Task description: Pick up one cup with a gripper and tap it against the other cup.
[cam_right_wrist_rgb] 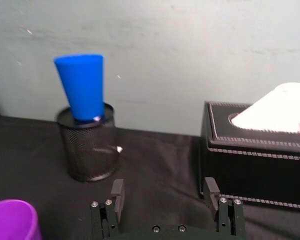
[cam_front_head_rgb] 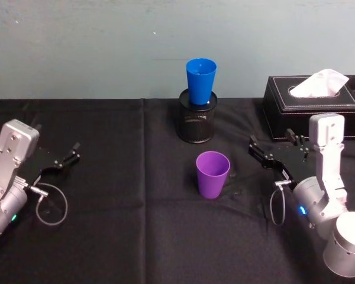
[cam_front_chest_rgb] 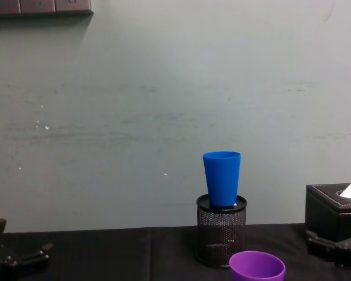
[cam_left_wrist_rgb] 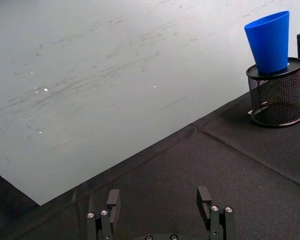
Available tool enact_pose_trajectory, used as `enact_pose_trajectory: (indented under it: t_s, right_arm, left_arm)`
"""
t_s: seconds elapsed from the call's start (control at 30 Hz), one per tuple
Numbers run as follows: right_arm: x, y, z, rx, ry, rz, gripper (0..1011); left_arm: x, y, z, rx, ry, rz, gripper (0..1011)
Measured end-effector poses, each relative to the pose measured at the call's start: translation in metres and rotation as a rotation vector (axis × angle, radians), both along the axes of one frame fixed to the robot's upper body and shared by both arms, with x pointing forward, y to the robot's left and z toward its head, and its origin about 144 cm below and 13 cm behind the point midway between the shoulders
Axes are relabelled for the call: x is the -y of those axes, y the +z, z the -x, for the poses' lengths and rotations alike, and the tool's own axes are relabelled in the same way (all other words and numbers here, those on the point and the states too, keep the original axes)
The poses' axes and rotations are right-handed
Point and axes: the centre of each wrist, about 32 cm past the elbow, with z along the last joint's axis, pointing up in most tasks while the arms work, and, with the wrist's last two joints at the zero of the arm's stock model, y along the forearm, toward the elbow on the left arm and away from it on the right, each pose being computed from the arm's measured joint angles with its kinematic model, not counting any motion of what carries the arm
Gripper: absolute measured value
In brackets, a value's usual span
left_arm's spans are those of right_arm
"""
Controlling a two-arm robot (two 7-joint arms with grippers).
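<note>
Nearest the head camera, right hand point(cam_front_head_rgb: 271, 155) hovered low over the black-clothed bench point(cam_front_head_rgb: 124, 236), jaws parted wide and holding nothing; seen again from its own wrist point(cam_right_wrist_rgb: 164, 192) with both fingers spread. Purple cup point(cam_front_head_rgb: 212, 174) stood upright just to that hand's left, apart from it, rim up, also showing at the corner of the right wrist view point(cam_right_wrist_rgb: 12, 220) and low in the chest view point(cam_front_chest_rgb: 257, 266). Blue cup point(cam_front_head_rgb: 200, 80) sat upright atop the black mesh pen pot point(cam_front_head_rgb: 197, 121), farther forward and left of the right hand, well apart from the purple cup. Black tissue box point(cam_front_head_rgb: 312, 103) lay just beyond the right hand. Left hand point(cam_front_head_rgb: 68, 158) rested idle far over on the other side, jaws likewise open and empty point(cam_left_wrist_rgb: 160, 202).
</note>
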Motion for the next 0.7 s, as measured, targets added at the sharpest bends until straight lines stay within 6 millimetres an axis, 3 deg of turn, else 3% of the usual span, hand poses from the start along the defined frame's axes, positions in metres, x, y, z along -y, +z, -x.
enact_pose_trajectory:
  t_s: [0.7]
  right_arm:
    - [-0.0025, -0.0041, -0.0031, -0.017, -0.005, 0.009, 1003]
  left_arm:
    - [0.0, 0.0, 0.0, 0.0, 0.0, 0.0, 1000]
